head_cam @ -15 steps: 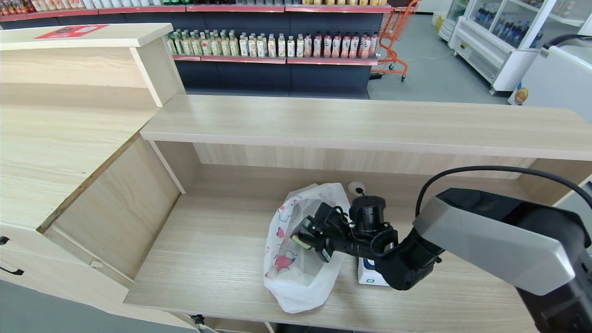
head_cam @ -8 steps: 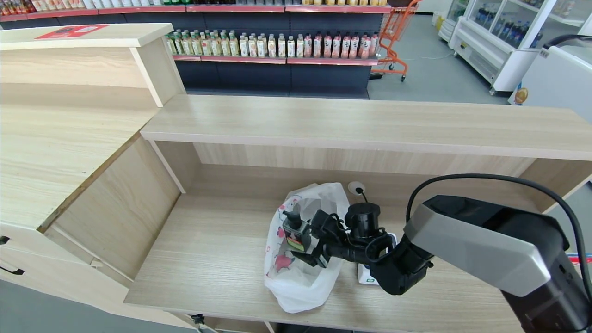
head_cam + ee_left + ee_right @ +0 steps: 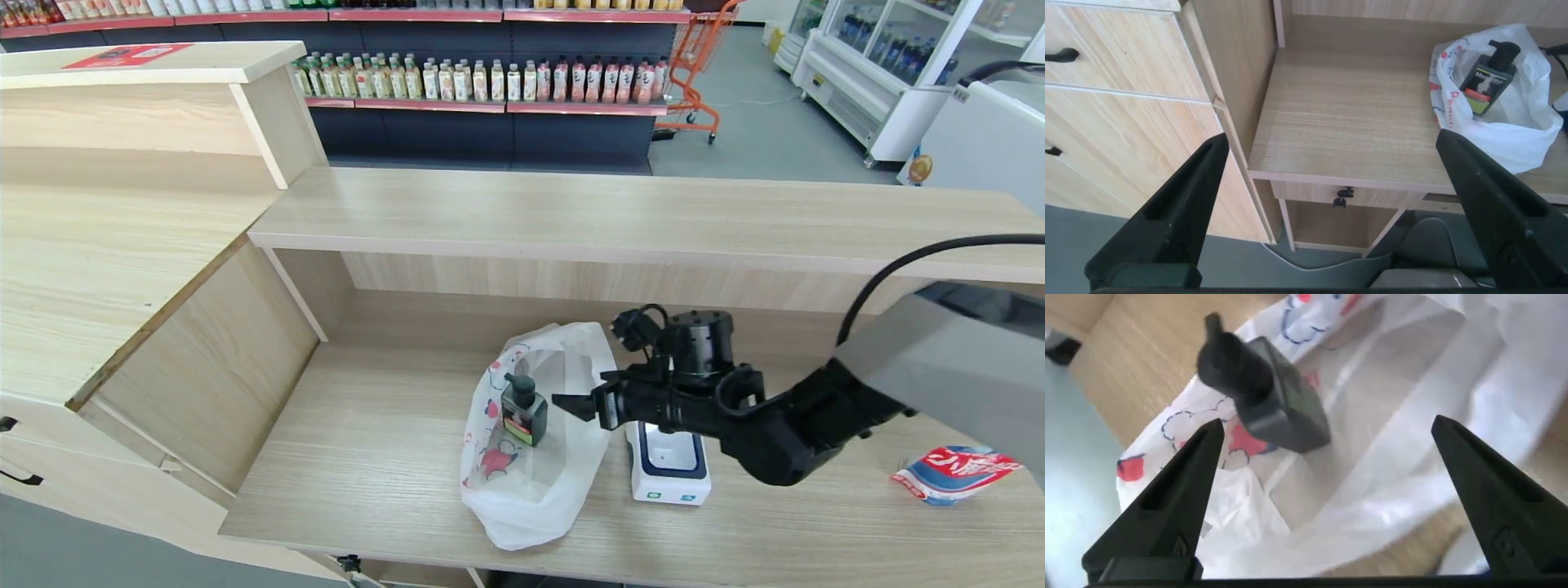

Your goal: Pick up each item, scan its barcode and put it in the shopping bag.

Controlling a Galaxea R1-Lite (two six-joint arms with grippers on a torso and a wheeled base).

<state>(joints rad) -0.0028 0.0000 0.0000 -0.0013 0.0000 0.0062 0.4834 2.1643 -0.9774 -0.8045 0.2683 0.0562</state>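
Left gripper (image 3: pixel 1331 216) hangs high off the counter's (image 3: pixel 367 482) front edge, jaws wide, empty. On the counter the white shopping bag (image 3: pixel 510 506) gapes, the dark pump bottle (image 3: pixel 523 415) upright inside; scanner (image 3: pixel 668 465) just beside the bag, snack packet (image 3: pixel 953 474) well apart to the right. Right gripper (image 3: pixel 571 403) hovers at the bag's mouth near the bottle, jaws wide, gripping nothing.

Print on bottle label (image 3: pixel 523 421), snack bag (image 3: pixel 955 474): nothing legible.
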